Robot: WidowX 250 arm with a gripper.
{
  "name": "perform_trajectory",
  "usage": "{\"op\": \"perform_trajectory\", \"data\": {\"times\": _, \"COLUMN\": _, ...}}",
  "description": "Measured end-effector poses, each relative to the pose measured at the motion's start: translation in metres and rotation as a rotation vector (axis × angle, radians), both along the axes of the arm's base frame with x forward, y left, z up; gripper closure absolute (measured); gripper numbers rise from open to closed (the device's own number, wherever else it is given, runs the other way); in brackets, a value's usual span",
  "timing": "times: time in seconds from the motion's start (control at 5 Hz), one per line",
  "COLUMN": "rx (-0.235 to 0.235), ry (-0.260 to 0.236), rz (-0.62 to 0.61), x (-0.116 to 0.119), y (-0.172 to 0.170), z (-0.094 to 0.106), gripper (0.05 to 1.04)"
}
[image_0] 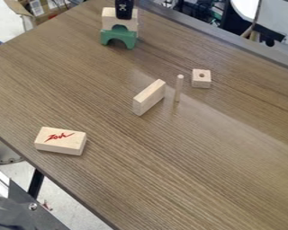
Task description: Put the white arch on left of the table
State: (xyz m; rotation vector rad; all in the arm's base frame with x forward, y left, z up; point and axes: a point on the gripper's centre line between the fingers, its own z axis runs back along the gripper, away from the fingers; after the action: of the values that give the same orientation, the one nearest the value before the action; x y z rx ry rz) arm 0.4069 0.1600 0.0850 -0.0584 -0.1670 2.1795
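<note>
At the top edge of the camera view hangs the black gripper [123, 9], its lower end over the white arch and overlapping the upper part of it. Pale and wood-toned, the white arch [110, 20] stands upright on top of the green arch [118, 36], opening downward. I cannot tell whether the gripper touches the white arch. The table's [50, 90] left part is brown wood grain, with its edge running down the left side of the view.
A flat wooden block [60, 141] with red print lies at lower left. Near the middle, another wooden block [149, 97] stands on edge beside an upright thin peg [179, 88]. A small cube with a hole [201, 78] sits right of them. Metal equipment [17, 211] is off the table's lower-left edge.
</note>
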Motion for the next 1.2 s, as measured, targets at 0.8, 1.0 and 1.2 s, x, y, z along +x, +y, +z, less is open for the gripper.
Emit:
{"op": "perform_trajectory", "data": {"times": 0.8, "rx": -0.080, "ry": -0.200, "rz": 0.007, "x": 0.002, "y": 0.005, "z": 0.075, "gripper": 0.602}}
{"op": "perform_trajectory", "data": {"times": 1.0, "rx": -0.042, "ry": -0.222, "rz": 0.049, "x": 0.005, "y": 0.018, "z": 0.083, "gripper": 0.602}}
{"op": "perform_trajectory", "data": {"times": 1.2, "rx": -0.013, "ry": -0.206, "rz": 0.118, "x": 0.014, "y": 0.045, "z": 0.070, "gripper": 0.602}}
